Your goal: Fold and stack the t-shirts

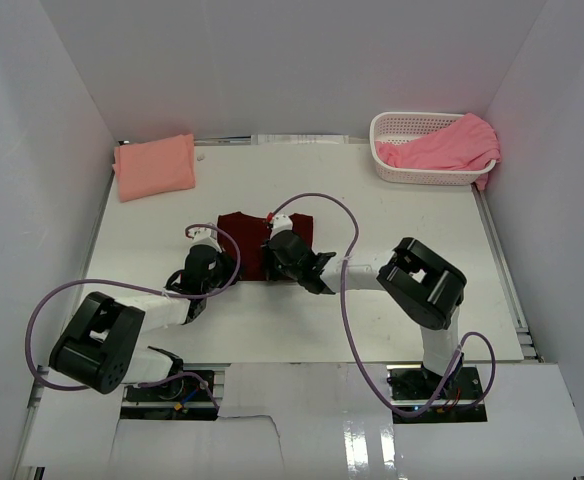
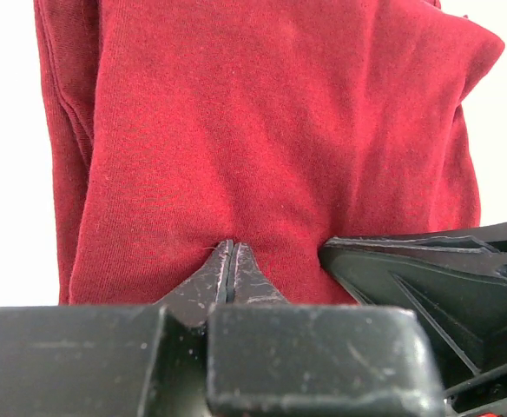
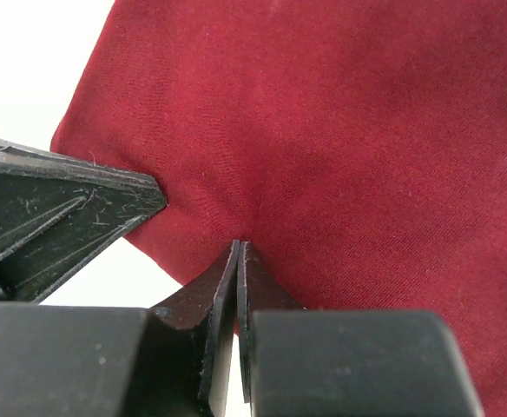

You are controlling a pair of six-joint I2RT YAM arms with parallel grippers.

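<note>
Right at the bottom of my left wrist view, my left gripper [image 2: 229,248] is squeezed tight. It pinches the near edge of the dark red shirt [image 2: 271,130]. My right gripper [image 3: 239,248] is squeezed tight too, and it pinches the same edge just beside the left one. The cloth puckers a little where each one bites.

The dark red shirt is folded into a small block, and layers show along its left side in the left wrist view. It lies on the white table [image 1: 392,220], in the middle of the top view.

Farther back, in the upper left, a peach shirt [image 1: 155,166] lies folded in a neat square. In the upper right stands a white basket [image 1: 412,172] with little holes in its wall. A pink shirt [image 1: 450,145] is bunched up inside it, and part of it hangs over the right rim.
</note>
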